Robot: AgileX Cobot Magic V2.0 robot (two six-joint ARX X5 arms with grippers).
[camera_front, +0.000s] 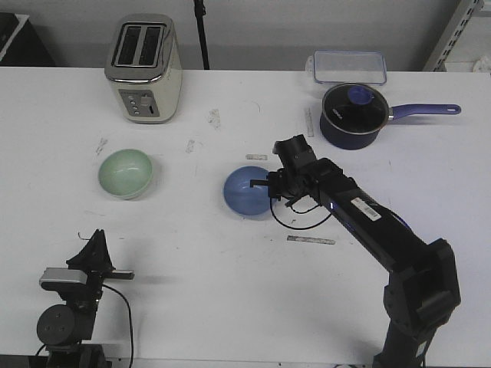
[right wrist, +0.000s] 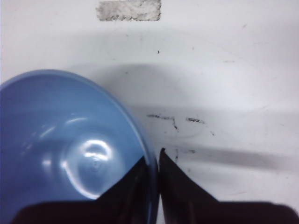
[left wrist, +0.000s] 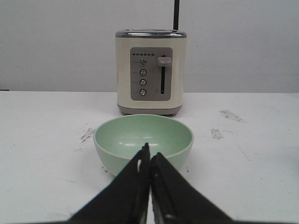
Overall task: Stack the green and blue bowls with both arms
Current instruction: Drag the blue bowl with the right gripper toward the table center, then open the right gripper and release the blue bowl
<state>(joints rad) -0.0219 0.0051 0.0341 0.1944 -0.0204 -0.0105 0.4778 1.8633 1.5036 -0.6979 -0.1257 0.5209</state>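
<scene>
While the left arm sits folded at the lower left of the front frame, its left pincer (camera_front: 96, 244) rests low over the white surface (camera_front: 192, 284), well short of the green bowl (camera_front: 125, 173). Left wrist view: both fingers pressed together, tips meeting with nothing between them; green bowl (left wrist: 143, 142) upright just beyond the tips, not touched.

Right arm reaches from the lower right of the front frame diagonally up toward centre. Right pincer (camera_front: 270, 186) sits at the right-hand rim of the blue bowl (camera_front: 247, 192). Right wrist view: the two dark fingers straddle the rim of the blue bowl (right wrist: 70, 149), one inside the bowl and one outside, closed tight on the wall. The bowl is resting on the surface.

Bowl positions, front view: green bowl left of centre, blue bowl at centre, well apart, both open side up.

Farther back: cream toaster (camera_front: 143, 69) at upper left, directly behind the green bowl in the left wrist view (left wrist: 151, 72). Dark saucepan (camera_front: 353, 115) with glass lid and purple handle at upper right. Clear lidded container (camera_front: 347, 67) just behind the saucepan, near the far edge.
</scene>
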